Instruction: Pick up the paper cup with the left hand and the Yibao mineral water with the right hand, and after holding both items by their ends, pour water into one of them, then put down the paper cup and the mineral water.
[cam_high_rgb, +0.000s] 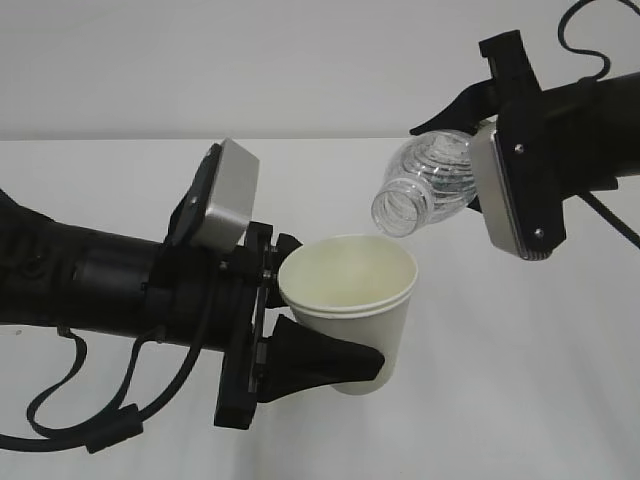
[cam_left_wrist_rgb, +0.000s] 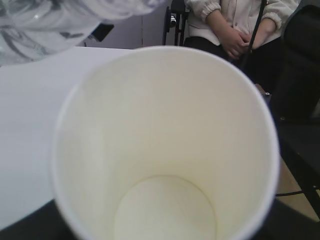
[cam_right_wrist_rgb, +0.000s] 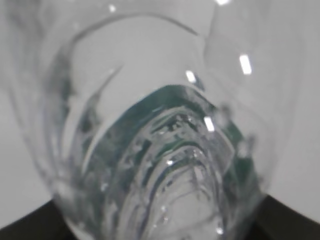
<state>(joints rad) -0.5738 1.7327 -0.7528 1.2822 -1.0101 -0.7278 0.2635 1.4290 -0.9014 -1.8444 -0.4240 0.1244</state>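
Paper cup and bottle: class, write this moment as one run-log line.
left pincer: holds paper cup upright | right pincer: holds Yibao mineral water tilted, mouth above cup rim | stream: none visible

White paper cup with cream inside; clear ribbed bottle; black hands.

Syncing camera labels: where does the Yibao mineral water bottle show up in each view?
Exterior: Yibao mineral water upper right of centre, tilted, mouth just above the paper cup.
Left wrist: top left corner, blurred, above the cup's rim.
Right wrist: fills the frame, seen along its length.
Shared landmark: the white table, also in the left wrist view.
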